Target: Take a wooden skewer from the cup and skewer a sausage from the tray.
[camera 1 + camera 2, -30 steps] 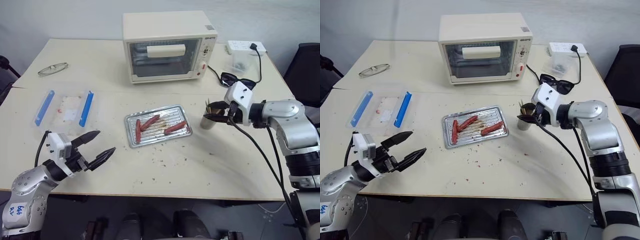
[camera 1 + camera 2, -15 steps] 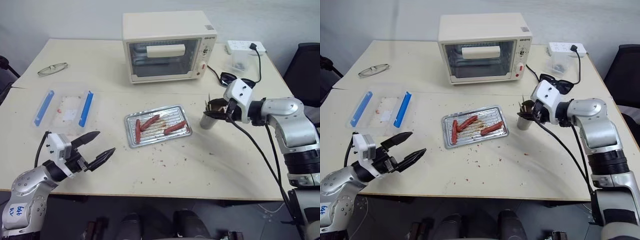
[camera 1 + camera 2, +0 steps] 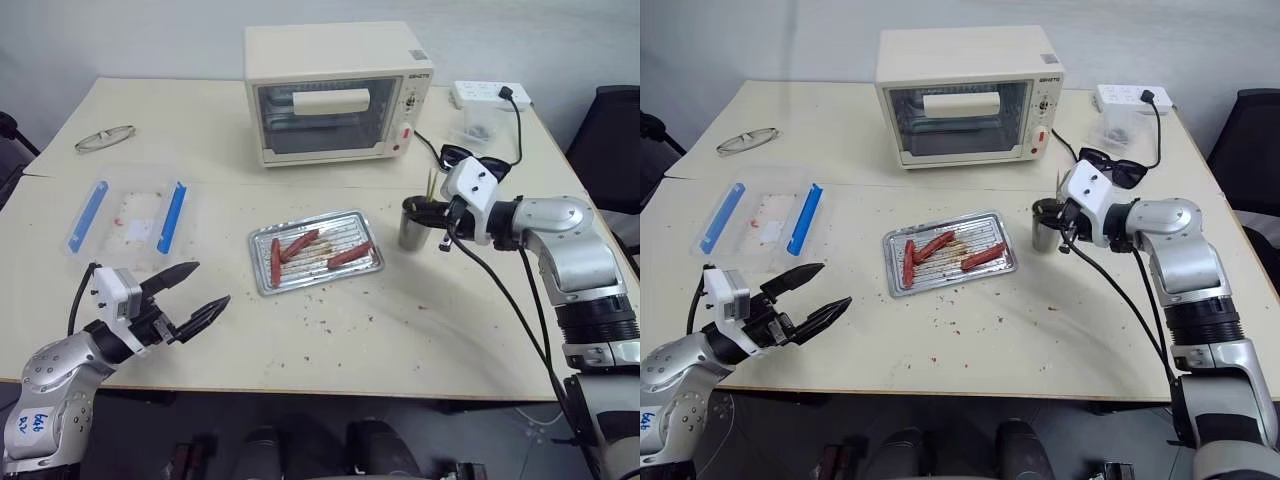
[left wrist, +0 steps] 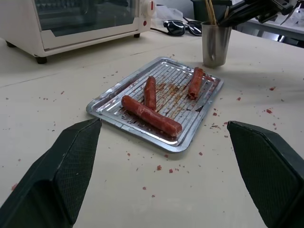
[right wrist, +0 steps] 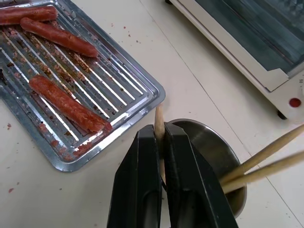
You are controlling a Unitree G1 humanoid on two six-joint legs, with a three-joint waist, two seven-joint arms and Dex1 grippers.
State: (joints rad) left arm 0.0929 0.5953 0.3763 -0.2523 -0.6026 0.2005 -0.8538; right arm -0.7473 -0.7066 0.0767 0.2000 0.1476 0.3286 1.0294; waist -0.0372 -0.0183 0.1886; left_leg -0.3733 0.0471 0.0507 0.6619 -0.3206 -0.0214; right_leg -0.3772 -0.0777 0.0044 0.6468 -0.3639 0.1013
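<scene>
Counted on table (image 3: 420,330): one tray (image 3: 366,266), three sausages (image 3: 349,255) inside it; one cup (image 3: 412,228) just right of tray, three skewers (image 5: 264,153) seen at cup; one toaster oven (image 3: 338,90) behind tray.

A cream table (image 3: 420,340) stands before a pale wall (image 3: 120,35), a black chair (image 3: 610,130) alongside

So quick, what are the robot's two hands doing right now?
Left gripper: open, holding nothing, near the table's front edge.
Right gripper: shut on a skewer, right over the cup.
</scene>
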